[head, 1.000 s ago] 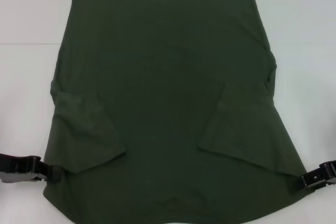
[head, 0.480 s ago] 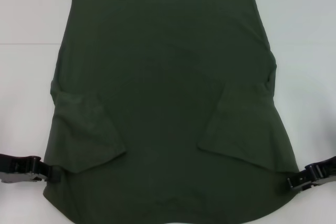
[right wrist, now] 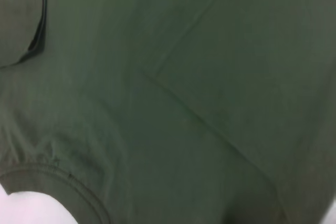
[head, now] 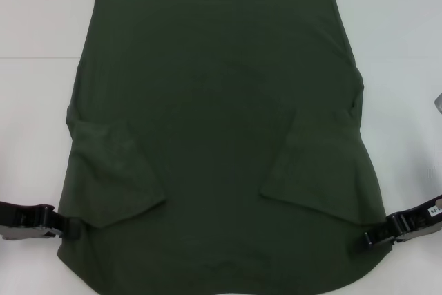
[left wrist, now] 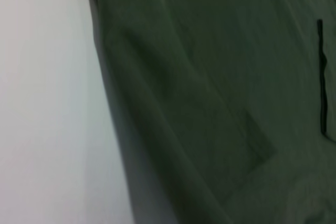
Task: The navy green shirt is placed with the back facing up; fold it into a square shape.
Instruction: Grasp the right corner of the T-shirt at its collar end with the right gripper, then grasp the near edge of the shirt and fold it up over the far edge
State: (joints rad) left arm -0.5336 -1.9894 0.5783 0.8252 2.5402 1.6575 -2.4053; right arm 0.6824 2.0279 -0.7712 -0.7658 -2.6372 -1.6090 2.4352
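The navy green shirt (head: 217, 129) lies flat on the white table (head: 41, 25), both sleeves folded inward. The left tool (head: 65, 227) stays at its near-left edge; the right tool (head: 371, 240) has slid inward onto the shoulder. The left seems to grip the cloth; whether the right does cannot be told.

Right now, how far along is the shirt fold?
Done: both sleeves of the navy green shirt are folded inward onto its back. In hand: the left gripper and the right gripper sit at the shirt's near corners, one on each side; the left seems to have gripped cloth; whether the right has is unclear. Left: the body lies full length on the table, so the fold into a square remains.
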